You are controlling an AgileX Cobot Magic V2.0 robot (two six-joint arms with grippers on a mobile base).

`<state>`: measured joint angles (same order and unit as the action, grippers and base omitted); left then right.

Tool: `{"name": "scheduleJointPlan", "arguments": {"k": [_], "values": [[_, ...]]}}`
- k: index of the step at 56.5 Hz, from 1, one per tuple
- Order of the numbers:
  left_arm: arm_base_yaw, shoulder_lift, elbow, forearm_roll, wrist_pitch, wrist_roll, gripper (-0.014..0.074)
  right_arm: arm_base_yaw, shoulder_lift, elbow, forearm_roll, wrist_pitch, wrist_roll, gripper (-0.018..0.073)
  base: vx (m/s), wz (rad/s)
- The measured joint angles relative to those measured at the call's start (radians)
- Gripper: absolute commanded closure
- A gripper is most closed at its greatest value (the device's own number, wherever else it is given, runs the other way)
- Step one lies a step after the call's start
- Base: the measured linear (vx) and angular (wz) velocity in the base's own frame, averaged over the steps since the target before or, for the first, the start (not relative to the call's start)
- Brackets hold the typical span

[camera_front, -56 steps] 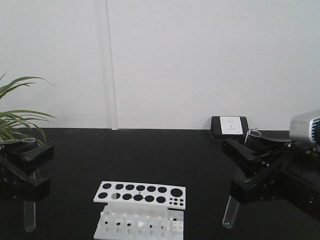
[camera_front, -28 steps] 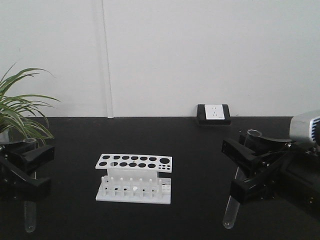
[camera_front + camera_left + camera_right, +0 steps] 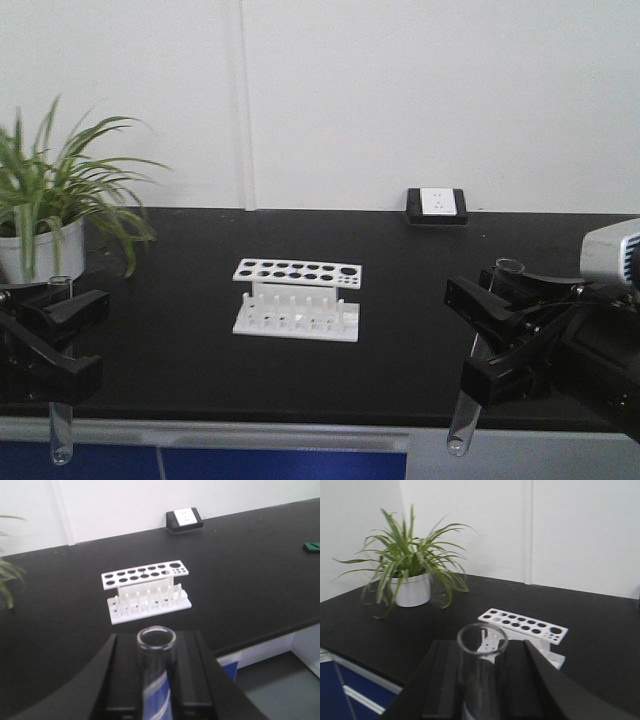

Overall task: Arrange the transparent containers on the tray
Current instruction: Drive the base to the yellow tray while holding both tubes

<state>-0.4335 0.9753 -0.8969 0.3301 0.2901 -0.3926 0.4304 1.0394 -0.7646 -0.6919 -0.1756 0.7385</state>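
Note:
Two transparent containers are in hand, both slim clear glass tubes. My left gripper [image 3: 62, 345] is shut on one tube [image 3: 60, 435], which hangs upright at the lower left. In the left wrist view its open rim [image 3: 156, 639] sits between the black fingers [image 3: 125, 680]. The right gripper [image 3: 483, 345] is shut on the other tube [image 3: 460, 425], tilted slightly, its round bottom below the counter edge. Its rim [image 3: 481, 637] shows between the right fingers [image 3: 520, 680]. The tray is out of view.
A white perforated tube rack [image 3: 297, 300] stands in the middle of the black counter [image 3: 180, 330]. A potted plant [image 3: 45, 215] sits at the back left and a wall socket box [image 3: 437, 205] at the back. The counter's front edge [image 3: 250, 432] runs below, above blue cabinet fronts.
The view has pulled back from the counter: the rack looks smaller and farther, and the counter's front edge and the plant pot now show. Both grippers still hold their tubes.

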Motion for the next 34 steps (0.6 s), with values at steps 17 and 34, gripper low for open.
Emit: {"name": "scheduleJointPlan", "arguments": {"k": [17, 34], "values": [[0.000, 0.000, 0.000, 0.000, 0.000, 0.000, 0.0600, 0.000, 0.000, 0.000, 0.000, 0.000, 0.000, 0.0572, -0.34, 0.31], [0.000, 0.000, 0.000, 0.000, 0.000, -0.001, 0.0600, 0.000, 0.000, 0.000, 0.000, 0.000, 0.000, 0.0572, -0.33, 0.39]]}}
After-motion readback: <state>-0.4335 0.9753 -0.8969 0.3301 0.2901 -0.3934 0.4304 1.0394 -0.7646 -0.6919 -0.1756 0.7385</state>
